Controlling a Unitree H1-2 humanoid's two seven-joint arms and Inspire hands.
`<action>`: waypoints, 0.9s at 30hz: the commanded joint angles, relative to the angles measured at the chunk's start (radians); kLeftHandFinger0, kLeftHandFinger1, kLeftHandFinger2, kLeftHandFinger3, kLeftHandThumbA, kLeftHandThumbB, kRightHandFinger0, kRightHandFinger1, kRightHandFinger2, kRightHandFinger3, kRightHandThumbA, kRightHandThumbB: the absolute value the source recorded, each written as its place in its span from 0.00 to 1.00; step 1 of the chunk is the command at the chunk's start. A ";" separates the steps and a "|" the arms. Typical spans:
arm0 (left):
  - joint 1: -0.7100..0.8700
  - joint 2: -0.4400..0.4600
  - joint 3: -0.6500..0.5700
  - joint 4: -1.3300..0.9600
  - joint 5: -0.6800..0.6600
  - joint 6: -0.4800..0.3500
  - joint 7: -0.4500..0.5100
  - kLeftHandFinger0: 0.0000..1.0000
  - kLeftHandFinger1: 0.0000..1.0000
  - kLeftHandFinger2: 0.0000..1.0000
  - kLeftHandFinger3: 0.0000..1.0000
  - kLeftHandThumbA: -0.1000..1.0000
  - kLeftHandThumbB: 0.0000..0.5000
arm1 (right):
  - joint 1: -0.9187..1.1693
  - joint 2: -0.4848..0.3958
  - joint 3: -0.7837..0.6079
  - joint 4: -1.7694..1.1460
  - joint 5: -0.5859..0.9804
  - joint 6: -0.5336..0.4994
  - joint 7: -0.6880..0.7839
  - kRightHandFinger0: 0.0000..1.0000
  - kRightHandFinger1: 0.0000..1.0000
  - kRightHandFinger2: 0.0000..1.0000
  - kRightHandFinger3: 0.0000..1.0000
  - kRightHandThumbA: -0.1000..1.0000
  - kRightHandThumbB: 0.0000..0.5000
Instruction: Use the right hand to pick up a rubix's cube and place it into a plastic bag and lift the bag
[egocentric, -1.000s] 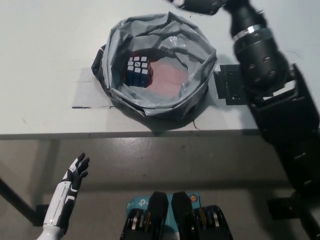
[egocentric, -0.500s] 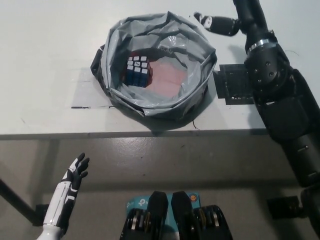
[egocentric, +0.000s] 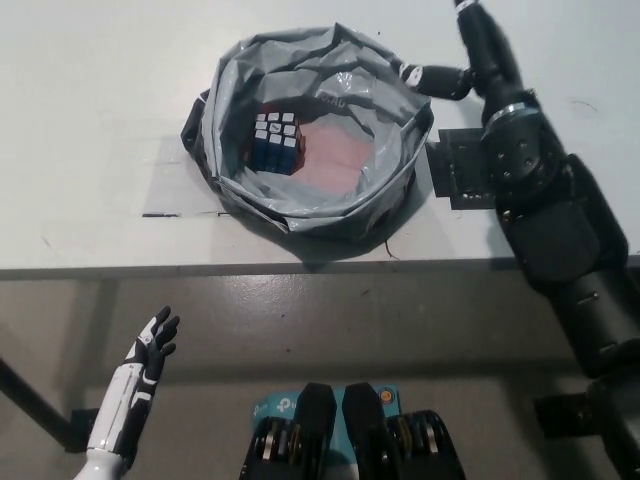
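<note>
Sitting in the grey bag (egocentric: 330, 205) mid-bench is the cube (egocentric: 276, 142), right hand (egocentric: 436, 79) at its rim, grip unclear, writing unreadable, left hand (egocentric: 152, 345) open below

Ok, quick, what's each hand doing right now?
Left hand: open, holding nothing, low beside the table.
Right hand: at the bag rim; grip cannot be told.

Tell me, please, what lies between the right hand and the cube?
In the head view, the grey bag's rolled rim and a pink patch inside it separate the right hand, at the rim, from the cube.
</note>
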 joint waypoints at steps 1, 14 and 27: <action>0.000 0.008 -0.006 -0.025 0.019 -0.016 0.001 1.00 1.00 1.00 1.00 1.00 0.34 | -0.094 0.018 -0.040 0.062 0.055 -0.017 0.016 1.00 1.00 1.00 1.00 0.89 0.78; 0.006 0.007 -0.006 -0.043 0.029 0.017 0.000 1.00 1.00 1.00 1.00 1.00 0.33 | -0.140 0.051 -0.036 0.211 0.058 -0.047 0.015 1.00 1.00 1.00 1.00 0.83 0.72; 0.004 0.009 -0.007 -0.045 0.046 0.003 0.004 1.00 1.00 1.00 1.00 1.00 0.30 | -0.188 0.051 -0.002 0.417 0.042 -0.052 -0.037 1.00 1.00 1.00 1.00 0.80 0.78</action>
